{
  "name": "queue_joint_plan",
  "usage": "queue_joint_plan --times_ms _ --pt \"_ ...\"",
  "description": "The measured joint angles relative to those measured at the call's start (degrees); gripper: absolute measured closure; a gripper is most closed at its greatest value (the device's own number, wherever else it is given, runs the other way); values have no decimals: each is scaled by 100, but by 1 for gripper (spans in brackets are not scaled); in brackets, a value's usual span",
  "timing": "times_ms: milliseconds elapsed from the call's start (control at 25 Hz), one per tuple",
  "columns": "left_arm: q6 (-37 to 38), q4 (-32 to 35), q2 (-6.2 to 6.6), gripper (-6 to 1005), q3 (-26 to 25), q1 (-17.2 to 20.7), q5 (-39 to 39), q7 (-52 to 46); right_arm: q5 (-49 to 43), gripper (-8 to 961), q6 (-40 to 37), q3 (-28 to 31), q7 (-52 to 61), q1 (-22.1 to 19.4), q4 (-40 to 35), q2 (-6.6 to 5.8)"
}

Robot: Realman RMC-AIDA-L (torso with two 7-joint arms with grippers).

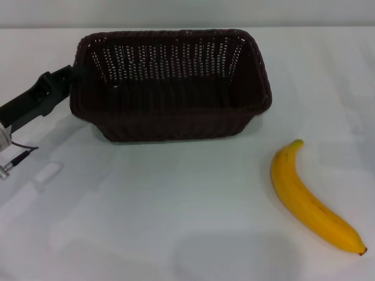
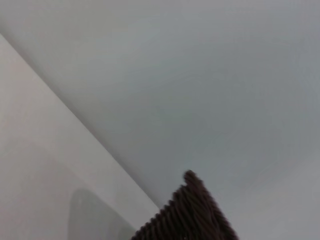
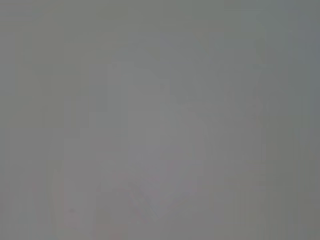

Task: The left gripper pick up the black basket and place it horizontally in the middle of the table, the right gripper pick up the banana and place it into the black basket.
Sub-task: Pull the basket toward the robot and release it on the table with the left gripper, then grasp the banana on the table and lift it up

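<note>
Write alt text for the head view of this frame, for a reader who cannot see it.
A black basket sits on the white table, with the left gripper at its left end. A yellow banana lies on the table in front of the basket's right side, apart from it. The right gripper is out of view.

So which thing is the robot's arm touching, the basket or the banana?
The black basket. The left gripper is at its left end, while the yellow banana lies alone on the table, nothing near it.
</note>
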Motion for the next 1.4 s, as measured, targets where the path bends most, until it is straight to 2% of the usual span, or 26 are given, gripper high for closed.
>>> queue_joint_plan --times_ms 80,400,560,640,680,760,800,840,880,960,1080,1120,1200,1280,1320,1400 --pt "-34 -9 -3 795 1 29 -38 8 0 95 16 -10 0 -11 0 5" --pt "-350 12 -10 471 -21 205 -101 129 -1 95 21 -20 15 -31 0 11" --pt "-545 33 10 310 -50 613 -554 438 -1 95 26 -11 138 -54 25 11" --pt "-578 33 31 231 -51 986 -1094 844 -2 95 26 -11 258 -63 35 8" --pt "-578 33 31 192 -51 986 -1094 844 -10 95 21 -14 456 -74 43 -2" --pt "-573 31 21 142 -52 1283 -1627 1324 -69 95 11 -84 998 -99 52 -62" --pt "-555 11 6 133 -52 1429 -1939 1618 -317 95 20 -320 1827 -138 99 -253" --pt "-542 -12 -2 123 -53 1526 -2204 1871 -317 95 20 -320 1827 -138 99 -253" --pt "-529 -88 -11 123 -54 1659 -2560 2245 -480 95 28 -478 2295 -166 157 -391" --pt "-504 -316 -16 123 -58 1831 -3318 3110 -1073 96 34 -839 3399 -245 412 -783" --pt "-481 -557 -17 124 -60 1918 -3932 4047 -2164 97 110 -1149 4870 -311 892 -1371" --pt "-463 -646 -17 124 -59 1925 -4131 4419 -2830 97 232 -1199 5487 -320 1193 -1649" --pt "-445 -782 -18 124 -60 1927 -4424 4989 -4033 97 481 -1180 6405 -331 1824 -2028" --pt "-416 -819 -17 125 -62 1906 -4594 5323 -5105 98 602 -1073 7165 -347 2578 -2266" --pt "-389 -826 -17 125 -61 1879 -4645 5444 -5646 98 634 -968 7556 -374 3063 -2344" --pt "-319 -826 -11 125 -61 1811 -4696 5558 -6959 99 637 -498 8478 -542 4195 -2296"
